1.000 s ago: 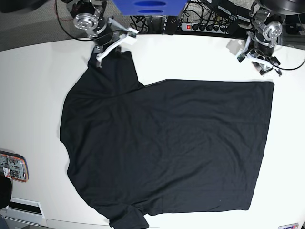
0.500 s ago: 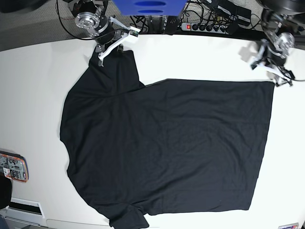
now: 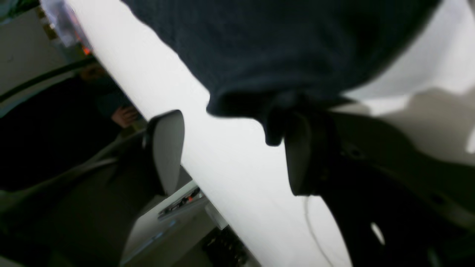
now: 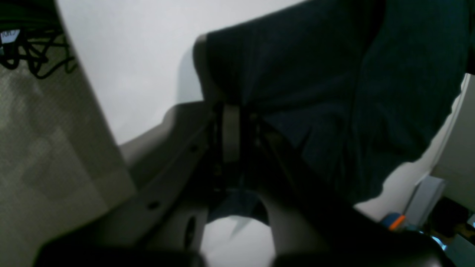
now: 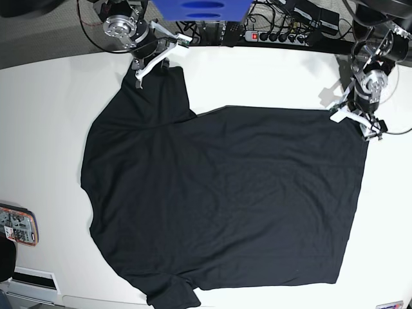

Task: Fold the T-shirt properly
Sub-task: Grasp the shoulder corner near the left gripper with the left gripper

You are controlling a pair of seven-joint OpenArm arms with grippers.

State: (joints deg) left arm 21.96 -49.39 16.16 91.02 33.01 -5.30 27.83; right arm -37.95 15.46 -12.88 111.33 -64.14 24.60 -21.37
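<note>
right gripper point(image 4: 232, 129): jaws pinched tight on a sleeve edge of the T-shirt point(image 4: 334, 92).
left gripper point(image 3: 233, 152): jaws wide apart, one finger point(image 3: 300, 155) touching the shirt's hem corner, nothing clamped.
T-shirt: spread flat on the white table point(image 5: 51, 129), stretching away from both grippers.

The T-shirt point(image 5: 225, 193) was plain black, without print, on a white desk point(image 5: 45, 116). Left of the T-shirt lay an orange-edged device point(image 5: 17, 225); beyond it, a blue panel point(image 5: 201, 9).
</note>
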